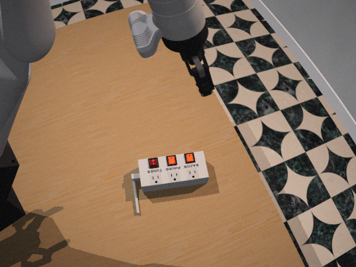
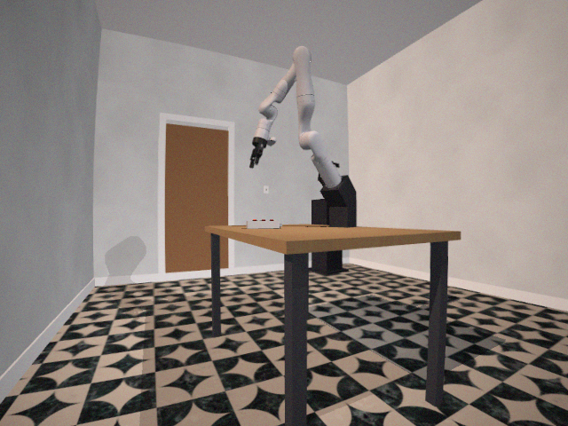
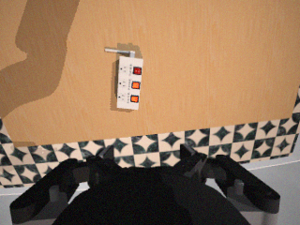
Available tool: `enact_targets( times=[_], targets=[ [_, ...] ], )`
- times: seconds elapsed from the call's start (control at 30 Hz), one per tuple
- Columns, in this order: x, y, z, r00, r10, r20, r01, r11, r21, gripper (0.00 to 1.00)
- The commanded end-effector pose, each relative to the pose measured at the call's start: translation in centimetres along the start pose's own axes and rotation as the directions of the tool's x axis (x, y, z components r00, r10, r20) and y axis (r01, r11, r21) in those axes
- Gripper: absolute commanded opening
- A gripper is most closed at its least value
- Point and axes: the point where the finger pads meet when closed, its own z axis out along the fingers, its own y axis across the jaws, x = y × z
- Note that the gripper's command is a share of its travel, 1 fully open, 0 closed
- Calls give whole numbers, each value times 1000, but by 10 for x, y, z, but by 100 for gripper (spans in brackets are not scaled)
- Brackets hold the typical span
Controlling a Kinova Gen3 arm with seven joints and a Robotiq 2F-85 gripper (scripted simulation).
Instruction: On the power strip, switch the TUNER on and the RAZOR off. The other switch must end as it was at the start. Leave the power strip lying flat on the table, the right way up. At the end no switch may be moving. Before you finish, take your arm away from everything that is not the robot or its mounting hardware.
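Note:
A white power strip (image 1: 172, 178) (image 2: 263, 224) (image 3: 123, 83) lies flat and right way up on the wooden table (image 1: 86, 114) (image 2: 366, 238) (image 3: 211, 70). It has three rocker switches. The TUNER switch (image 1: 153, 162) (image 3: 137, 70) is dark red. The PHONE switch (image 1: 171, 160) (image 3: 135, 85) and the RAZOR switch (image 1: 189, 157) (image 3: 134, 98) glow bright orange. A short grey cord stub (image 1: 136, 195) (image 3: 117, 50) sticks out at the TUNER end. My gripper (image 1: 205, 89) (image 2: 252, 162) (image 3: 147, 151) is open and empty. It hangs high above the table's edge, well off from the strip on the RAZOR side.
The table edge (image 1: 230, 120) runs close to the strip's RAZOR end, with tiled floor (image 1: 287, 114) beyond. The robot's base (image 2: 335, 206) stands behind the table. A thick arm link (image 1: 23, 28) fills the upper left of the top view.

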Motion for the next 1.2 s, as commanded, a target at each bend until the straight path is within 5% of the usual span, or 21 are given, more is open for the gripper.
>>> enact_targets(
  times=[0.0,1.17],
  targets=[
    [0,1,1,1000,-2,-1,2,1000,-2,100],
    [5,-7,20,997,-78,-19,77,997,-20,100]
  ],
)
